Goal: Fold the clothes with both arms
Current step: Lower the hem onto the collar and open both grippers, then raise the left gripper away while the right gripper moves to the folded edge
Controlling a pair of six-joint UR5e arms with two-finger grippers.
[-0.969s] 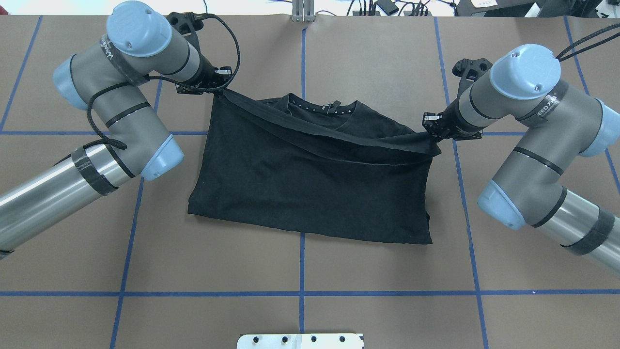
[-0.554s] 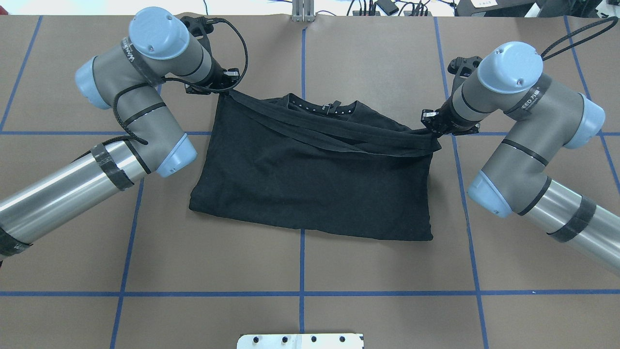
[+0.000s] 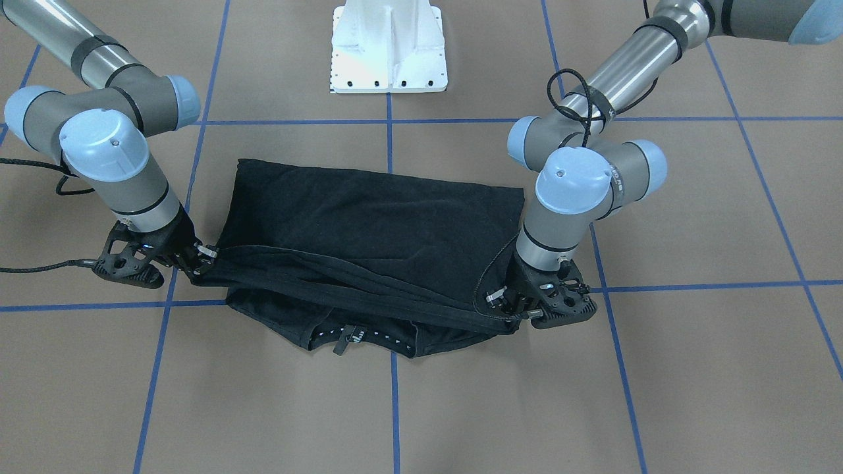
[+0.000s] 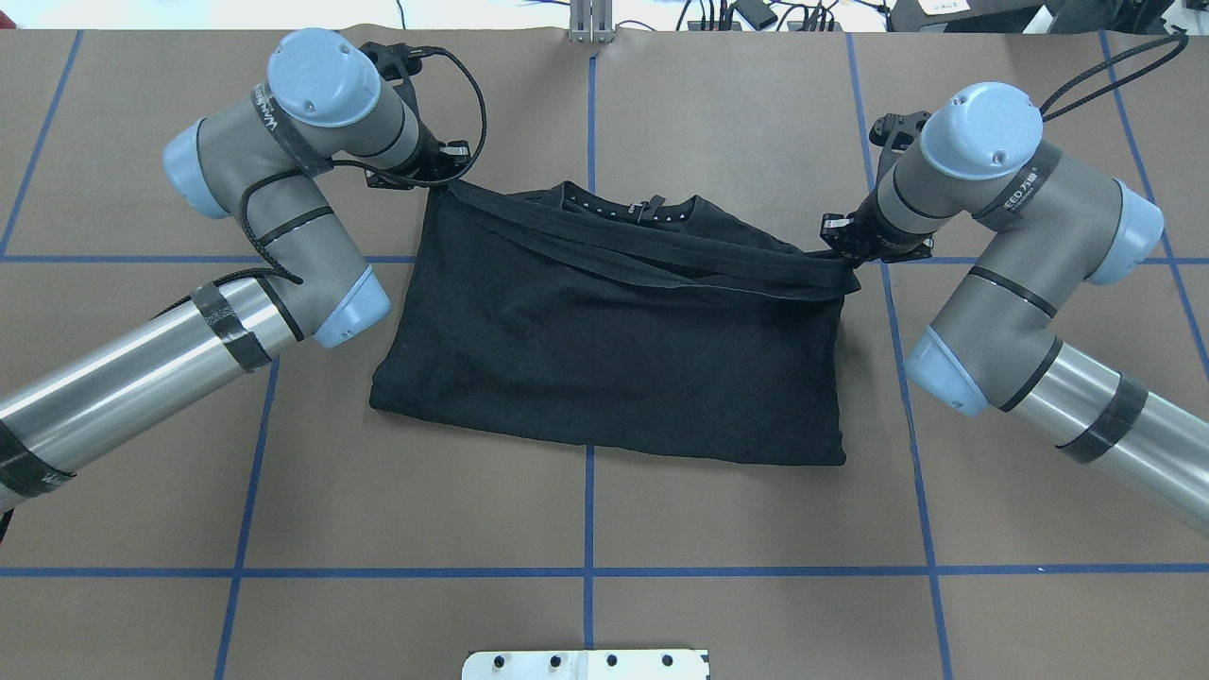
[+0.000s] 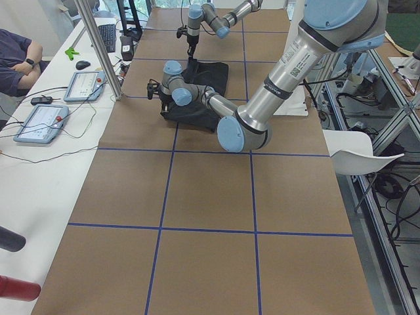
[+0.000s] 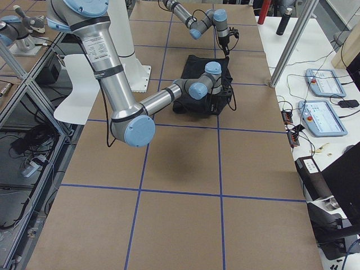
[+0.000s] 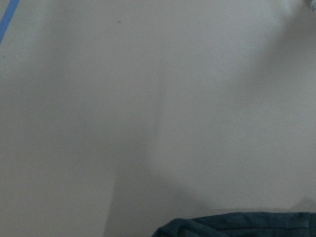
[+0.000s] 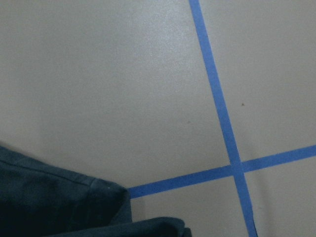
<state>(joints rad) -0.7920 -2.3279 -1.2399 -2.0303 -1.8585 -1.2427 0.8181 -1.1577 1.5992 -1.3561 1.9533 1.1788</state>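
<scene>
The black T-shirt [image 4: 604,349] lies folded on the brown table, collar and white-dotted neck tag [image 4: 647,210] at the far side. Its chest print is hidden. A hem band stretches taut just short of the collar between both grippers. My left gripper [image 4: 446,176] is shut on the band's left end. My right gripper [image 4: 841,255] is shut on its right end. In the front-facing view the shirt [image 3: 375,217] has the left gripper [image 3: 508,308] on the right and the right gripper [image 3: 201,258] on the left. Both wrist views show a strip of dark cloth [image 7: 237,224] [image 8: 59,202].
The white pedestal base [image 3: 388,46] stands on the robot's side of the shirt. Blue tape lines [image 4: 587,571] grid the table. A side bench with tablets [image 5: 39,121] and a metal post [image 5: 98,49] runs along the operators' edge. An operator's arm [image 5: 16,59] rests there.
Both grippers have lowered the hem band a little toward the table. Both arms' elbows have swung inward toward the shirt. The grips have held.
</scene>
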